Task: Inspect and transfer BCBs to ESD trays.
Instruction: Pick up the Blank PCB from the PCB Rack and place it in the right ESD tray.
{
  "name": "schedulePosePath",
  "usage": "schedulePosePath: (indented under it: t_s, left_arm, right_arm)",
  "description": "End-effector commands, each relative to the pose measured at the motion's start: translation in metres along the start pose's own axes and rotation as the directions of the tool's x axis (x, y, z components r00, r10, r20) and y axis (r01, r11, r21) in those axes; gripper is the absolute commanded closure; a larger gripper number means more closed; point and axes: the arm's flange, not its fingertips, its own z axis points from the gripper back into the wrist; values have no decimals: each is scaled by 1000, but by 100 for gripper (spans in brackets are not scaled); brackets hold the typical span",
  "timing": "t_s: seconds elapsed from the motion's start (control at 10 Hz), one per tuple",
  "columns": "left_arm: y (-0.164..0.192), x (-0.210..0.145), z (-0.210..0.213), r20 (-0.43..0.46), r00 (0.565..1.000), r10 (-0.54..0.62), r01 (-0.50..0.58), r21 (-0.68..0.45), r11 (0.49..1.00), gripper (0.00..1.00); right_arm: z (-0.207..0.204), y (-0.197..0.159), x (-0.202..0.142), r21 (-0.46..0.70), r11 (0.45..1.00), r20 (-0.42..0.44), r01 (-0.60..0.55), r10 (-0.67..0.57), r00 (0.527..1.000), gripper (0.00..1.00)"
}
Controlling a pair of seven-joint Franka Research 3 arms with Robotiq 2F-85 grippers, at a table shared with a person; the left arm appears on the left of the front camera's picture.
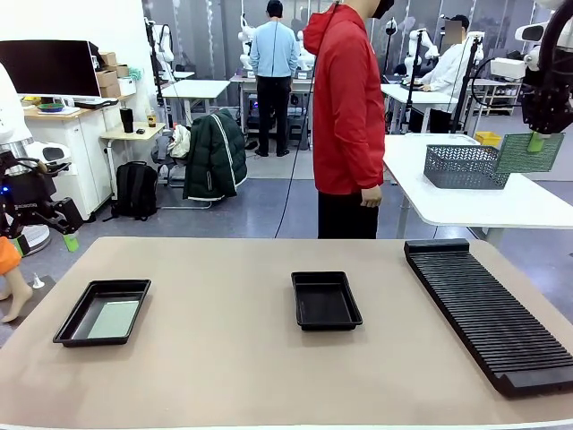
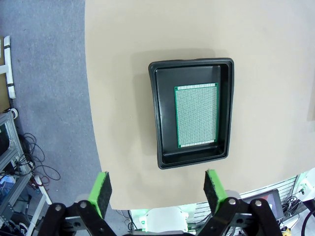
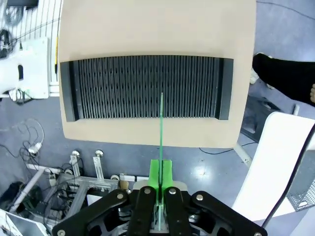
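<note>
One BCB (image 1: 114,319) already lay in the ESD tray (image 1: 64,335) at lower left, beneath the left gripper (image 2: 157,195), its fingers spread wide. The right gripper (image 1: 535,143), upper right, pinched a second BCB (image 1: 528,154) (presumably for inspection); the centre tray (image 1: 328,324) sat empty.

Right end effector (image 3: 161,172) at bottom centre, green pads (image 3: 154,173) pinched on a BCB (image 3: 161,128). BCB seen edge-on as a thin green line, running up from the pads and across the near edge of the black slotted rack (image 3: 113,88). Rack lies across the tan desk (image 3: 147,29), all slots look empty. Grey floor (image 3: 275,34) around, cables (image 3: 24,142) at left, a person's dark foot (image 3: 285,78) at right.
</note>
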Motion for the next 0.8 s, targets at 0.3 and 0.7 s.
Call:
schedulePosePath:
  t_s: [0.3, 0.7]
  left_arm:
    - [2, 0, -2, 9, 1000, -6, 6, -2, 1000, 0]
    - [2, 0, -2, 9, 1000, -6, 6, -2, 1000, 0]
  right_arm:
    - [-19, 22, 40, 114, 895, 109, 430, -442, 890, 98]
    - [-57, 42, 79, 308, 665, 114, 680, -736, 667, 98]
